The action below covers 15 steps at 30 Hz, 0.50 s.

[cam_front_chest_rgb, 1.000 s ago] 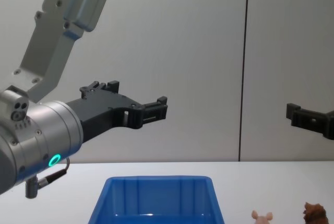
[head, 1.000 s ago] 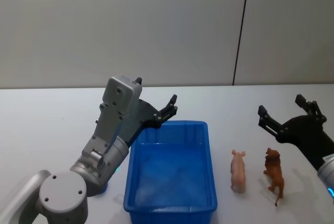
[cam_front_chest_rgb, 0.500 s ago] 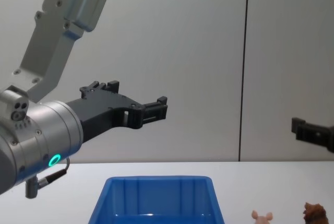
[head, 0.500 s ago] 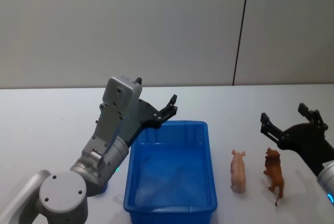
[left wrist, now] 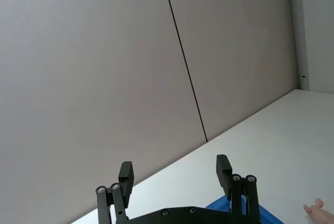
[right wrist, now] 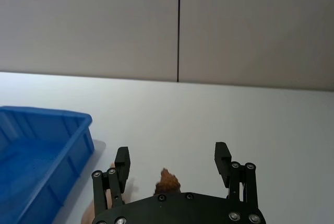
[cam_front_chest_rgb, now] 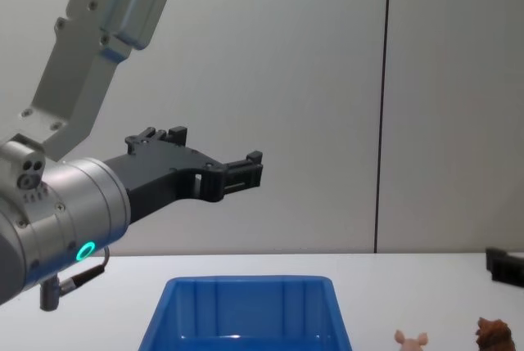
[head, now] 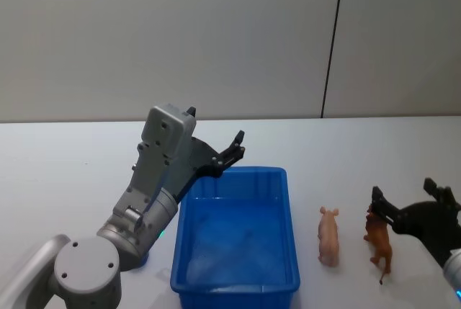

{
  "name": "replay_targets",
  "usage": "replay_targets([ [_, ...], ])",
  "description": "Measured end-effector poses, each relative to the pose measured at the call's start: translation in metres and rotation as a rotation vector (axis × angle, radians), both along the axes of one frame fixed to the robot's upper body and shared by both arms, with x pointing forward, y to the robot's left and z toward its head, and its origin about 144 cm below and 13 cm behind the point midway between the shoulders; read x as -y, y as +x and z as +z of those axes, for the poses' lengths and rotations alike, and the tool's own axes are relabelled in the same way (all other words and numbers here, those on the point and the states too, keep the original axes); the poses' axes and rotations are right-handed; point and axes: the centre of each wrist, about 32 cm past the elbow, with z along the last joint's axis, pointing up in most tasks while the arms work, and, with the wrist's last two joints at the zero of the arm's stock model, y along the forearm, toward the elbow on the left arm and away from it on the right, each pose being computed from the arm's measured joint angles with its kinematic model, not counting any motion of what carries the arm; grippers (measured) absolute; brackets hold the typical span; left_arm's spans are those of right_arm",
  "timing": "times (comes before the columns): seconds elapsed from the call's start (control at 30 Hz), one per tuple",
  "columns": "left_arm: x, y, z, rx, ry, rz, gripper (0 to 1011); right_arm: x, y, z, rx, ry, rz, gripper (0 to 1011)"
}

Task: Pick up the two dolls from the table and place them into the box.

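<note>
- Landmark: the box, standing on the table in front of the robot, with nothing in it that I can make out
- Task's things: both dolls stand on the table to the right of the box. The pink doll is just beside the box's right wall, and the brown doll is one place farther right, apart from the pink one
- Long axis: each doll runs nose to tail roughly parallel to the box's long right wall, heads toward the box's far end
- Right gripper: on the right of the box, at the head end of the brown doll, fingers spread wide and holding nothing. In the right wrist view the brown doll's head sits between the two fingers, close to the palm
- Relation that decides the move: I judge the finger gap lies across the doll's long axis, so closing should catch its flanks. Whether a finger already touches the doll I cannot tell
- Left gripper: raised above the box's far left corner, fingers spread, empty, idle. The box lies between it and both dolls, so the right arm is plainly the nearer
- Carry after the grasp, in my judgement: leftward past the pink doll and over the box's right rim
</note>
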Motion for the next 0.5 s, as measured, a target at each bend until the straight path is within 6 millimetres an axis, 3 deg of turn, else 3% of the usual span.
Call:
replay_targets([
  [0.5,0.000,0.000,0.000,0.000,0.000,0.000,1001,0.005,-0.005,-0.021,-0.132,0.004,-0.046,1001],
])
